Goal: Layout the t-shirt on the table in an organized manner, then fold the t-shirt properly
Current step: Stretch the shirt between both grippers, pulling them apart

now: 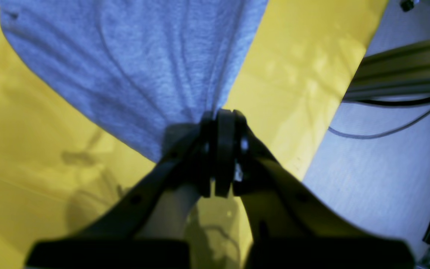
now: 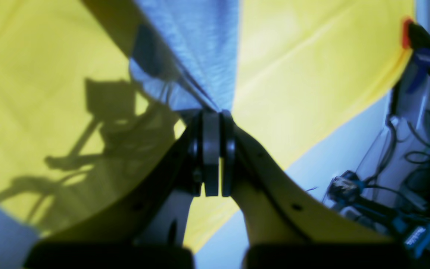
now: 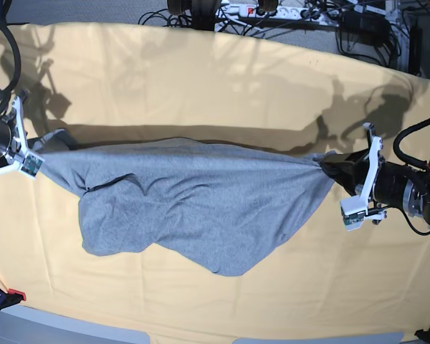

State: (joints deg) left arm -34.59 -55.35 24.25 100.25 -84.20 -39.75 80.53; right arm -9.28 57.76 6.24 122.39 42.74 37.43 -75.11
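From my seat I see the t-shirt (image 3: 193, 208) stretched wide across the middle of the tabletop (image 3: 222, 79), plain grey side showing, with no lettering visible to me. It is drawn taut along its far edge between my two arms, and the near part sags in a rumpled curve toward the tabletop's front edge. My left claw (image 1: 220, 123) is clamped tight on a gathered bunch of the shirt's fabric, creases fanning away from the pinch; in the base view that claw (image 3: 328, 166) sits at the shirt's right-hand end. My right claw (image 2: 215, 116) is likewise closed on a pinch of grey cloth, and in the base view it (image 3: 37, 152) holds the shirt's left-hand end. The tabletop is covered in a pale yellow-orange cloth, creased in long lines, and it reaches well beyond the shirt on every side. Dark shadows of the arms fall on the cloth behind the shirt and at both far corners. Beyond the tabletop's far edge lies a tangle of black cables (image 3: 201, 14) and a white power strip (image 3: 287, 11) on a grey floor. Beside the tabletop's edge in the left wrist view I see a metal rail (image 1: 401, 67) and a loose grey cable (image 1: 383, 130) on the pale floor.
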